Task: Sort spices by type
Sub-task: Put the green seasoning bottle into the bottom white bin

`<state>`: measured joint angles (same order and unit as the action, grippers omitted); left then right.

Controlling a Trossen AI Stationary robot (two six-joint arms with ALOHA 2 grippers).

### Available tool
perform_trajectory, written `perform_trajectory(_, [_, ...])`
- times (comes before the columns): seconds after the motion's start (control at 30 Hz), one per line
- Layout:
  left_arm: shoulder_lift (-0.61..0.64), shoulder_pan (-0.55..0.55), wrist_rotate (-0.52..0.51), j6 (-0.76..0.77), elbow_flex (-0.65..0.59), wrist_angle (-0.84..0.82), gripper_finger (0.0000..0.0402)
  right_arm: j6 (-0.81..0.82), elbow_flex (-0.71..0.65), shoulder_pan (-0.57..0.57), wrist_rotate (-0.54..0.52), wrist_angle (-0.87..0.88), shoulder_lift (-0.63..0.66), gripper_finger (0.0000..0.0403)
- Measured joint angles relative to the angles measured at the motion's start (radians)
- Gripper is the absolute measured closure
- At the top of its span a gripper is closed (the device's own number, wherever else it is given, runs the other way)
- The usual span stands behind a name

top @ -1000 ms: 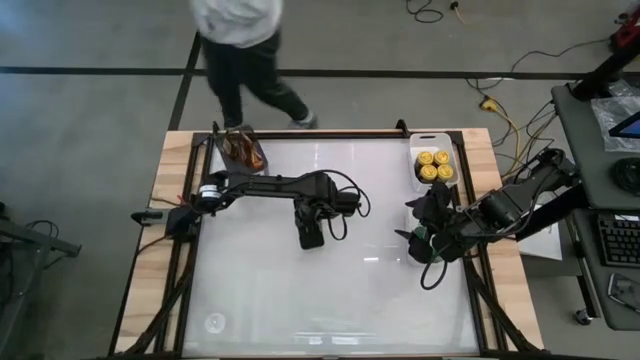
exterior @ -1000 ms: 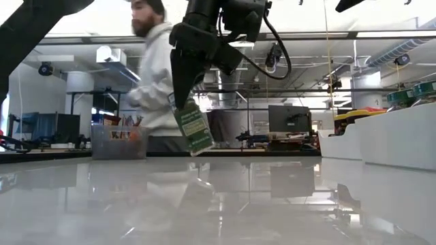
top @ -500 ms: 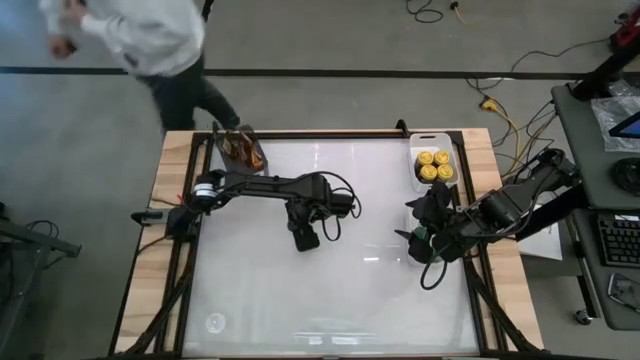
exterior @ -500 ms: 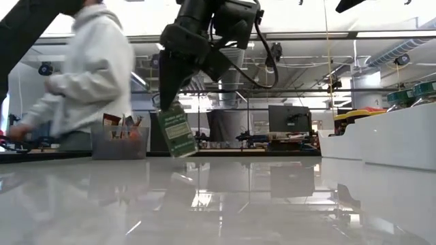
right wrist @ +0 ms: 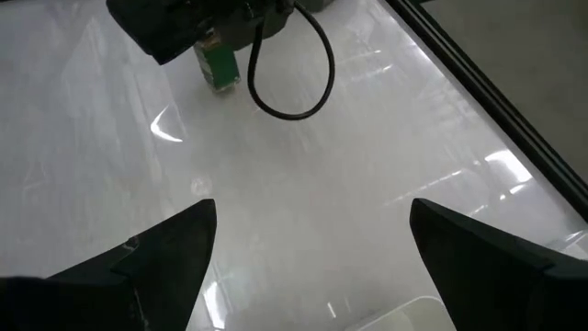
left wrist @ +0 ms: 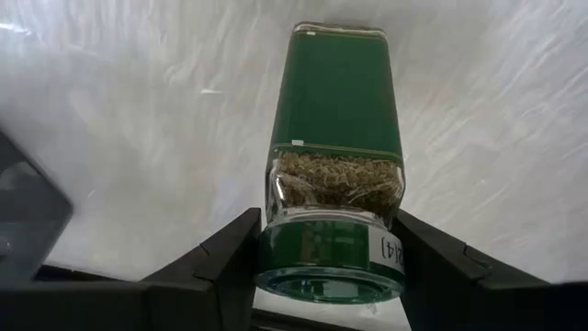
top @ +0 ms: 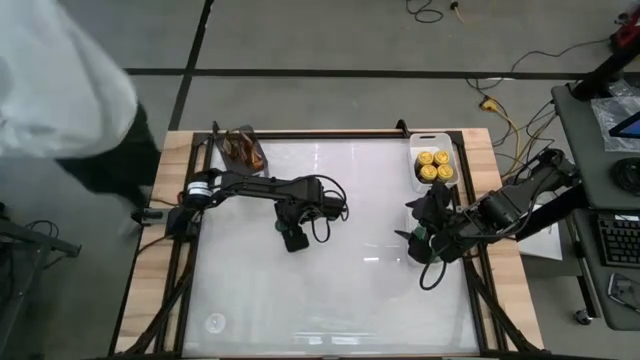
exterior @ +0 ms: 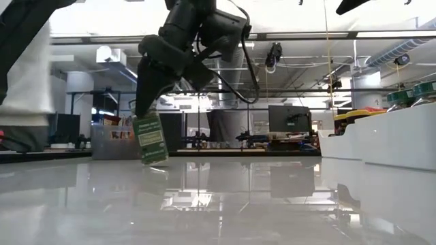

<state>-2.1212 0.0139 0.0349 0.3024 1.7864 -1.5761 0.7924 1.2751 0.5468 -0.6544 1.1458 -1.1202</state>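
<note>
Glossy white table, strong reflections across it. Left gripper sits left of table centre, arm stretched in from the left edge and pointing down; jaws partly closed, clamped on the lid end of a green-lid jar with a green label and dried herb inside. In the low view the jar hangs lid-up, slightly tilted, bottom at or just off the surface — can't tell contact. Right gripper parked by the right edge, jaws spread wide, holding nothing. Behind it at the far right corner, a white tray holds four yellow-lid jars. Far left corner: grey see-through bin of brown-orange packets. More white trays on the right in the low view, contents mostly cut off. Past the table: workshop benches, monitor, and a person in a white top at the left, cropped.
</note>
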Motion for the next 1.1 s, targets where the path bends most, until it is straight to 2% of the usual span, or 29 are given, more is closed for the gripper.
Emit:
perform_trajectory(0.47, [0.005, 0.001, 0.0, 0.032, -0.007, 0.005, 0.0211, 0.022, -0.024, 0.0, 0.0, -0.029, -0.002, 0.0051])
perform_trajectory(1.1, [0.005, 0.0, -0.023, 0.033, 0.01, 0.008, 0.0183, 0.017, -0.026, 0.0, 0.0, -0.029, -0.002, 0.0051])
